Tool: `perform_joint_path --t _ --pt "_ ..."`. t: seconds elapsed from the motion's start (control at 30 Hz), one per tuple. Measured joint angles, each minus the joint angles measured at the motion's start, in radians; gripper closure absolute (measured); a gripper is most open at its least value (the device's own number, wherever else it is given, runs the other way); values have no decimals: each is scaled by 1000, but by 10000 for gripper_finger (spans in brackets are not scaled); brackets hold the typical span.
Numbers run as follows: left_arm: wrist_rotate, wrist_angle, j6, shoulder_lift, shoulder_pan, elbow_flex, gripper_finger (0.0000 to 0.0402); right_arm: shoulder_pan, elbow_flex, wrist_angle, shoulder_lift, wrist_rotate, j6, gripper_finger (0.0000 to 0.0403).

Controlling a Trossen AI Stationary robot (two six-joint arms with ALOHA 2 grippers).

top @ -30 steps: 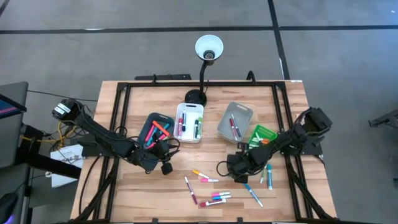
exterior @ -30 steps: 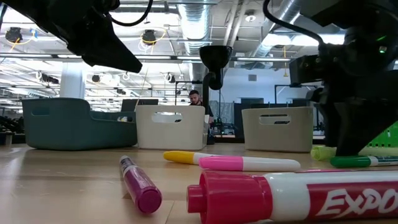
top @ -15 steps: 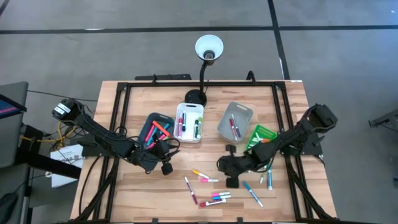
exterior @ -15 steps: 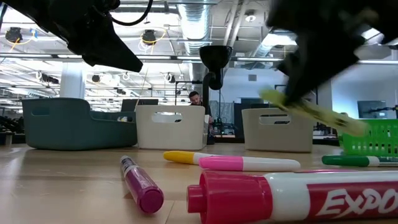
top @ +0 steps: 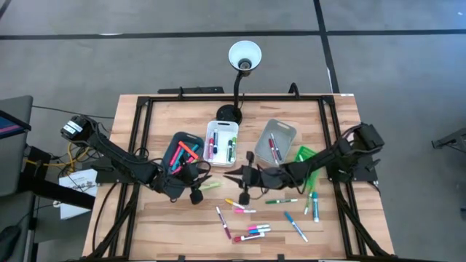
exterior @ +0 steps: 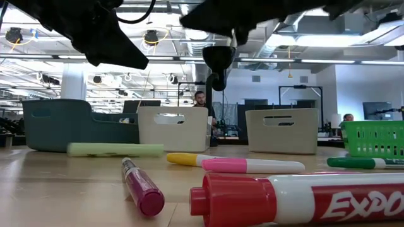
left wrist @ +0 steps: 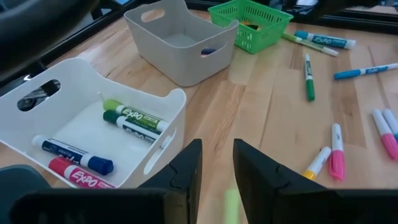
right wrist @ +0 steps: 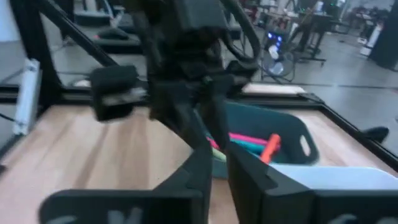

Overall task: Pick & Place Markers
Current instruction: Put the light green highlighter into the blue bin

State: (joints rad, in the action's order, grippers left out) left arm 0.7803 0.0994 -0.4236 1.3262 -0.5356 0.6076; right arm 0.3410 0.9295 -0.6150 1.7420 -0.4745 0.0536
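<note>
A pale green marker [top: 209, 185] lies flat on the worktop [top: 160, 222], just beside the left hand [top: 194, 183] and in front of the teal bin [top: 175, 143], with its long axis running across the worktop from side to side. The left hand is the nearer one and its fingers stand a little apart with nothing between them, while the right hand [top: 243, 177] hangs more toward the middle, above the worktop, its fingers almost together and empty. I judge that the left hand only needs a short reach toward the middle of the worktop, closing across the barrel.
</note>
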Motion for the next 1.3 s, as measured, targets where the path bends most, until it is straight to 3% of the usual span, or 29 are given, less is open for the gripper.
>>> perform_joint_path --t 0.1,0.2,0.33,0.5,0.63,0.77,0.9,1.1,1.3 --pt "-7 0 0 0 1 0 314 -25 -1 41 2 20 1 394" --pt "-6 -1 0 0 1 0 314 -36 -1 88 2 92 0 397" --pt "-40 -7 12 0 14 0 314 -23 0 88 1 117 1 364" --pt "-251 -8 108 0 34 0 314 -23 0 109 1 120 0 319" --pt "-264 -8 135 -23 46 1 311 -36 17 94 59 162 -24 293" --pt "-254 -8 199 -124 44 7 298 -43 108 112 176 162 -46 277" --pt "-345 -129 128 -194 44 8 276 -40 214 257 231 161 29 273" --pt "-474 -151 -9 -58 4 -12 246 -18 325 562 155 129 -12 276" --pt "-542 -230 -76 143 -14 70 242 7 333 776 -25 105 -113 276"
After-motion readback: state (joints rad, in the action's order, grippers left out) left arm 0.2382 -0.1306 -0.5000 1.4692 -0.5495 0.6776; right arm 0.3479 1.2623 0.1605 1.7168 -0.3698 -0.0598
